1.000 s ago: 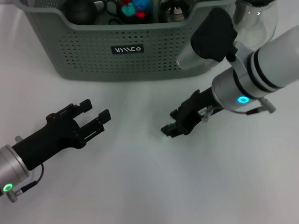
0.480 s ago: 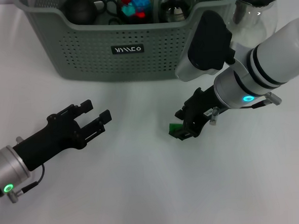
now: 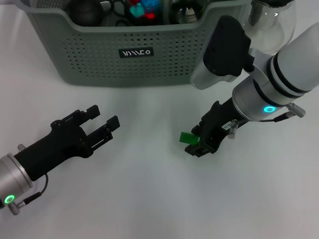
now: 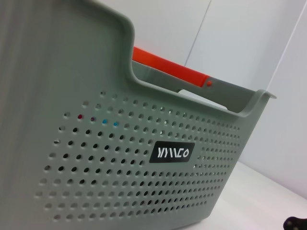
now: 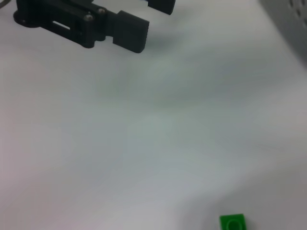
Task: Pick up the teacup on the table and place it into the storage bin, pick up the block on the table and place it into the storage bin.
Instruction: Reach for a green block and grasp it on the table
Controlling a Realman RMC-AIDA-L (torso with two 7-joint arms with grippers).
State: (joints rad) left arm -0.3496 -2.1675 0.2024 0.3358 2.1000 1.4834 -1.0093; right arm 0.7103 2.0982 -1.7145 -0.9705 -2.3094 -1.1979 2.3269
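Head view: white table (image 3: 154,206) | right pincer (image 3: 196,143) open at green block (image 3: 187,137) | left pincer (image 3: 101,121) spread

The light is bright and even all over the white worktop (image 3: 154,206). Soft grey shadows lie right under the two arms and along the near side of the storage bin (image 3: 145,66). A clear glass pitcher (image 3: 275,20) at the far right has small shiny spots. In the left wrist view the nearest bin wall looks smeared. The right wrist view is soft, and the green block (image 5: 233,223) looks fuzzy.
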